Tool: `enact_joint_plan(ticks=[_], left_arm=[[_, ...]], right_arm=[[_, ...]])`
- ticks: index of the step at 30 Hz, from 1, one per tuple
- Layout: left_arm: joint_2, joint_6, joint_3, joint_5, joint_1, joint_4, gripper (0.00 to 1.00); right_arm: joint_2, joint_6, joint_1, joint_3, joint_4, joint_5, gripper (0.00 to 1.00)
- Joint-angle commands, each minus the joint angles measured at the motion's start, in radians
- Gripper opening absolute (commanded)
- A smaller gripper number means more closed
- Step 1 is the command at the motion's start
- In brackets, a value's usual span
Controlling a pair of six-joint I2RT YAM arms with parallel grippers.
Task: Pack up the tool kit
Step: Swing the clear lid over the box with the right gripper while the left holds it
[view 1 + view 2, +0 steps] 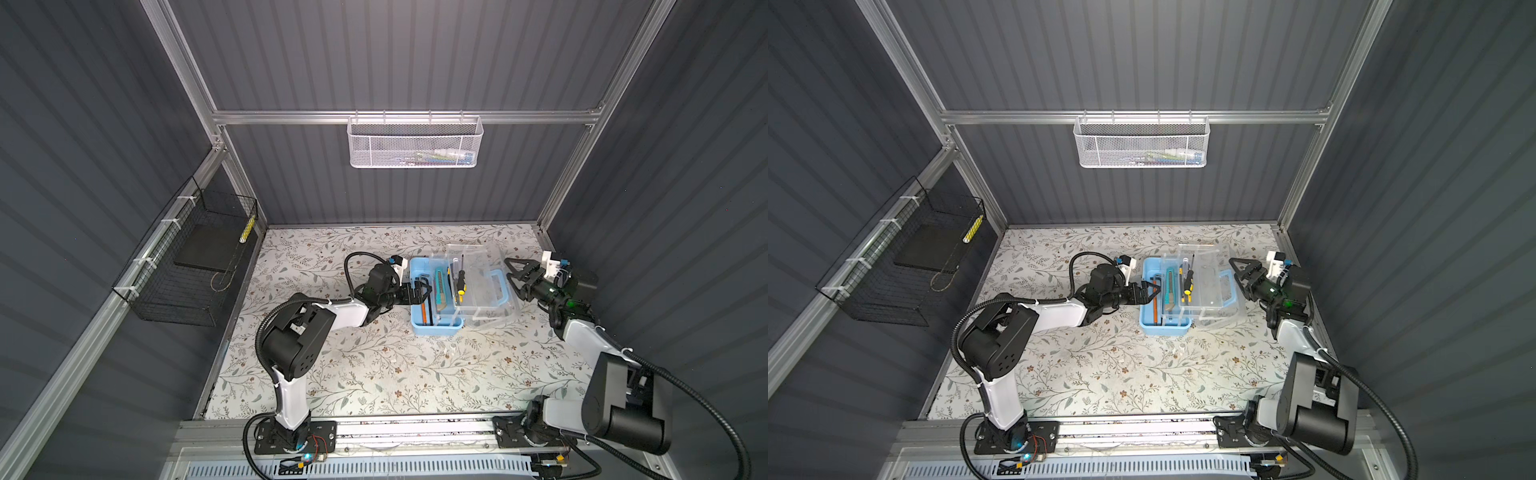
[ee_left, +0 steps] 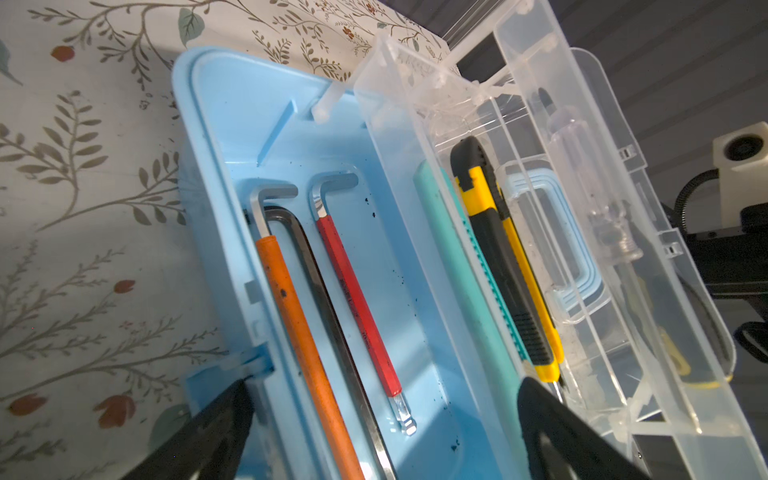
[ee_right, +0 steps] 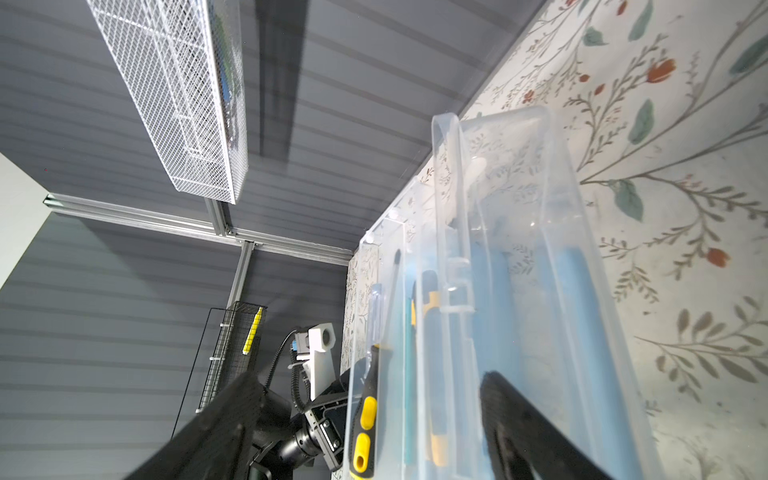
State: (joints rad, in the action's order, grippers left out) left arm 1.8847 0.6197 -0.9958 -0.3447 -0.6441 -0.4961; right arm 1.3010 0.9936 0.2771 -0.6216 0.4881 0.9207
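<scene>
Tool kit (image 1: 436,330) sits open on the desk (image 1: 374,365), mid-rear. Its blue base is toward the left arm (image 1: 349,313). The clear lid (image 1: 482,255) lies over to the right w/ the pale-blue handle (image 1: 498,286) on it.

Left jaws: wide, nothing in them, hanging over the base's left side. On wrist cam one finger is outside the blue wall and the other is over by the clear tray (image 2: 399,137).

Below them, flat in the base: orange hex key (image 2: 299,332), black hex key (image 2: 332,332), red hex key (image 2: 357,299), side by side. Next over are a teal cutter (image 2: 457,270) and a yellow-black cutter (image 2: 494,249); which compartment, can't tell. A black-yellow screwdriver (image 1: 460,282) lies further toward the lid.

Right jaws: wide, empty, just beside the lid's handle side. Touching the rim or not, can't tell.
</scene>
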Motion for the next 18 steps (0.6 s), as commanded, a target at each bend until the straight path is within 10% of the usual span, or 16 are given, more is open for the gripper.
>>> enact_joint_plan(ticks=[1,18], left_arm=[[0.004,0.023,0.01,-0.095,-0.026,-0.093,1.0],[-0.124,0.024,0.075,-0.039,0.07,-0.106,1.0]], right_arm=[[-0.015,-0.04,-0.082,-0.016,-0.191,0.049,0.85],[-0.036,-0.215,-0.381,-0.188,-0.531,-0.245,0.85]])
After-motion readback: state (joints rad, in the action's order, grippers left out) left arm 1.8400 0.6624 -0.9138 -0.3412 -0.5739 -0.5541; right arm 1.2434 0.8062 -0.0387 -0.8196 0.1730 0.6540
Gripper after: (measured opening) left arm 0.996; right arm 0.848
